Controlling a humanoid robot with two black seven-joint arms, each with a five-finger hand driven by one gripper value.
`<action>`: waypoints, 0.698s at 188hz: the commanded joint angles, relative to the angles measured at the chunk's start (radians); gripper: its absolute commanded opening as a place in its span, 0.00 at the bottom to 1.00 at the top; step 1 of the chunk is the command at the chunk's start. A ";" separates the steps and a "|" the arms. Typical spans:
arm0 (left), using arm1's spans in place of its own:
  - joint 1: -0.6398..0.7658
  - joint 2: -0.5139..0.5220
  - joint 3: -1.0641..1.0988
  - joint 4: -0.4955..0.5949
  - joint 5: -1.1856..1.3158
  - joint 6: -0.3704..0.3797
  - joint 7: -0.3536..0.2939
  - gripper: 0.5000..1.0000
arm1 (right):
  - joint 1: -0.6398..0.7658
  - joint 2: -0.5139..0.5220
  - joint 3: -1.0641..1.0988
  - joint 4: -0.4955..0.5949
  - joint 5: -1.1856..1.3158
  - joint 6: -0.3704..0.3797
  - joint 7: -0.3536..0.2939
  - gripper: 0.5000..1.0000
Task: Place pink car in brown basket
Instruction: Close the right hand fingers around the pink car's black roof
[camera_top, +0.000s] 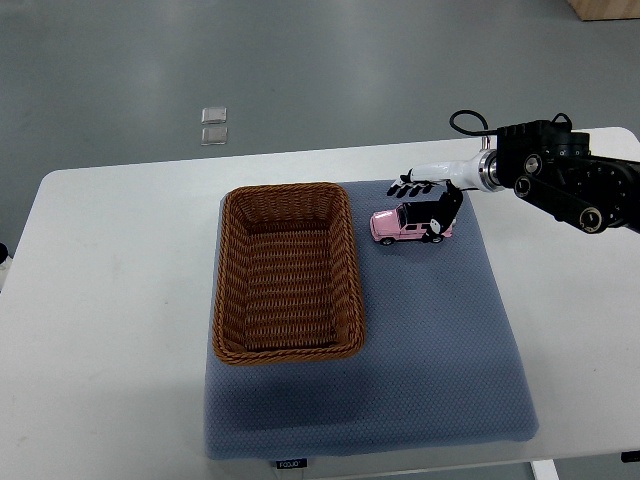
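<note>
Brown basket (287, 275) without contents

A small black tag (290, 464) sat at the front edge of the blue mat (430, 380). It carried light print that was too small to read, perhaps a brand name. Nothing else bore legible text.

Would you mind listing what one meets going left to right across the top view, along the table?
Bare table → brown basket → pink car on the blue mat → right hand at the car → right arm coming in from the right edge.
</note>
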 joint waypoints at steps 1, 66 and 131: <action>0.000 0.000 0.000 -0.001 -0.001 0.000 0.000 1.00 | -0.013 0.000 0.000 -0.001 -0.001 -0.003 -0.001 0.81; 0.000 0.000 0.000 -0.001 0.000 0.000 0.000 1.00 | -0.053 0.008 -0.003 -0.023 -0.004 -0.089 -0.001 0.60; 0.000 0.000 0.000 0.000 -0.001 0.000 0.000 1.00 | -0.013 0.002 -0.036 -0.014 0.001 -0.111 -0.001 0.00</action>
